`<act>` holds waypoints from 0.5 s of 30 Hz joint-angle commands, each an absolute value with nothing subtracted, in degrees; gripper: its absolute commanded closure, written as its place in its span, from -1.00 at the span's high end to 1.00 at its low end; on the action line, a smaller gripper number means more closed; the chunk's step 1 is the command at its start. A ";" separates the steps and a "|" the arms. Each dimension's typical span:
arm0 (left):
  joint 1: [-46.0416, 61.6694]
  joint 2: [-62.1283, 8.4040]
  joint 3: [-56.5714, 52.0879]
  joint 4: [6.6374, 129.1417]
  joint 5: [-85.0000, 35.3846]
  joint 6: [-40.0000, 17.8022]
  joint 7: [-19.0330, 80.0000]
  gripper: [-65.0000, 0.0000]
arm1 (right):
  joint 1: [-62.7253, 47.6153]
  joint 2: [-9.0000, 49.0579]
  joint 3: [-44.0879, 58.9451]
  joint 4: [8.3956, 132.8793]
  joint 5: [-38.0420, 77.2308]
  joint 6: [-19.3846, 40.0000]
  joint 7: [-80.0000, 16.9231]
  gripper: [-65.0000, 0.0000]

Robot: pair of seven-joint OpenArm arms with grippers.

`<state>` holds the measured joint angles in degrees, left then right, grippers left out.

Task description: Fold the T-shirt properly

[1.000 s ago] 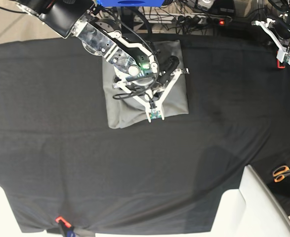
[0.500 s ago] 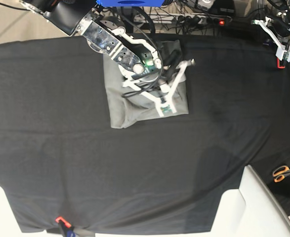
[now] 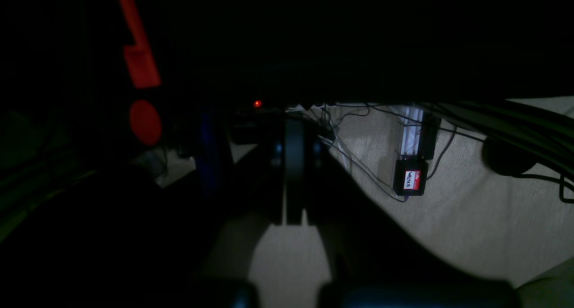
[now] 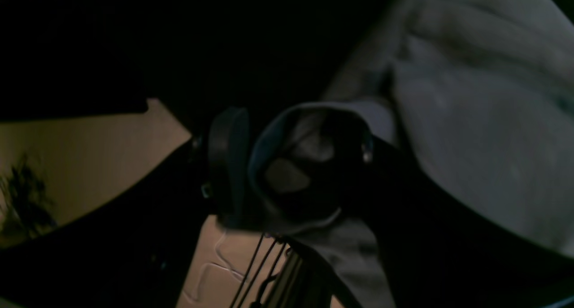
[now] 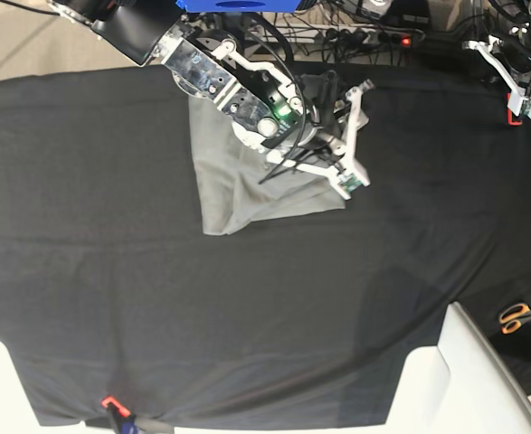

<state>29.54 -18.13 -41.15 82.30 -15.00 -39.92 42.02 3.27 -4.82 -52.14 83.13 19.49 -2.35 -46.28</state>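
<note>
My right gripper [image 5: 355, 136] parted over the folded T-shirt [image 5: 238, 194], half hiding it; left gripper [image 5: 516, 86] clenched, empty.

**Around the work area**

A black cloth [image 5: 247, 316] covers the tabletop [image 5: 469, 362], whose white corners show at five and seven o'clock. Orange-handled scissors [image 5: 516, 316] lie off the cloth at four o'clock. At twelve o'clock, cables and a power strip [image 5: 351, 36] with a red light.
</note>
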 commanded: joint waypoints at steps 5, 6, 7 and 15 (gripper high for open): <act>29.85 -19.12 -41.54 82.95 -15.34 -40.00 41.63 -1.00 | 4.18 -5.41 -52.18 86.46 20.00 8.31 -40.13 -0.10; 29.85 -19.12 -41.54 82.95 -15.34 -40.00 41.63 -1.00 | 4.18 -4.79 -52.18 87.78 20.00 12.35 -39.78 -0.10; 29.85 -19.12 -41.54 82.95 -15.34 -40.00 41.63 -1.00 | 4.18 -3.91 -52.09 89.63 20.00 15.96 -39.69 -0.10; 29.85 -19.91 -41.63 82.95 -15.34 -40.00 41.63 -1.00 | -2.24 1.36 -34.68 105.36 20.00 7.87 -46.81 -0.60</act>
